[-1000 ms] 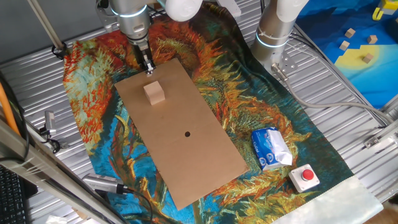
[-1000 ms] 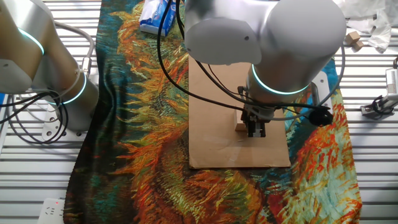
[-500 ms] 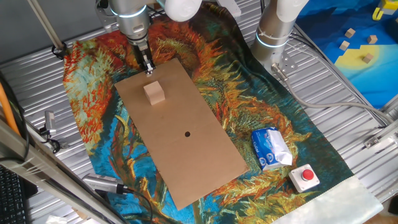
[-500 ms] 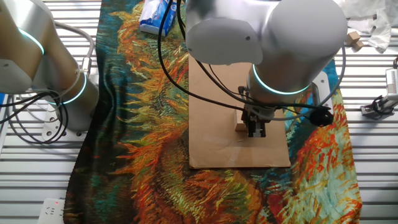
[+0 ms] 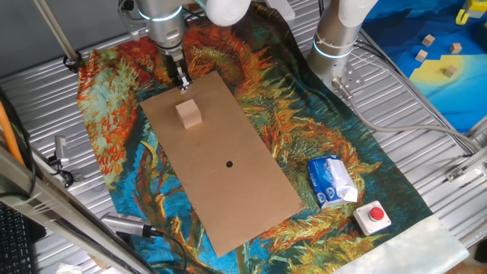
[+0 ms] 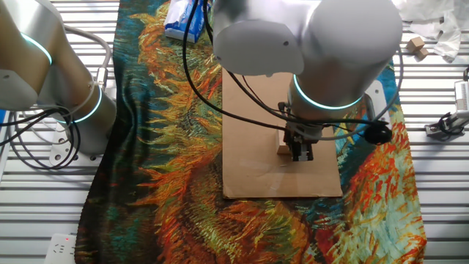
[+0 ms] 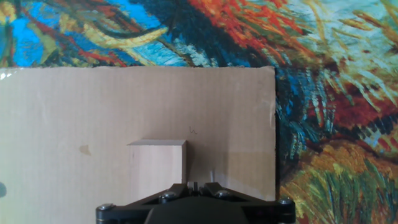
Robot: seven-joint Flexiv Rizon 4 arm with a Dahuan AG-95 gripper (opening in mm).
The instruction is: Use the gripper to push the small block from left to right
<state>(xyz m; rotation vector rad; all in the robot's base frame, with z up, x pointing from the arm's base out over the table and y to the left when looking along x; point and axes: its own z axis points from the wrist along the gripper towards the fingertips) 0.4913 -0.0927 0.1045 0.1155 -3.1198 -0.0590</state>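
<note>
The small block (image 5: 189,113) is a pale tan wooden cube on the brown board (image 5: 228,164), near the board's far end. It also shows in the hand view (image 7: 157,169) just ahead of the jaws, and as a sliver in the other fixed view (image 6: 283,149) beside the fingers. My gripper (image 5: 183,84) is shut, its narrow black tip pointing down just beyond the block at the board's edge. In the other fixed view the gripper (image 6: 301,153) stands right next to the block; contact cannot be told. In the hand view the gripper (image 7: 194,185) is shut and holds nothing.
A blue-white packet (image 5: 331,182) and a red button (image 5: 374,216) lie on the patterned cloth at the near right. An idle silver arm column (image 5: 339,38) stands at the back. Tiny wooden blocks (image 5: 439,52) sit on a blue-yellow mat at the far right.
The arm's upper body has shifted slightly in both fixed views. The gripper tip and the block stay where they were.
</note>
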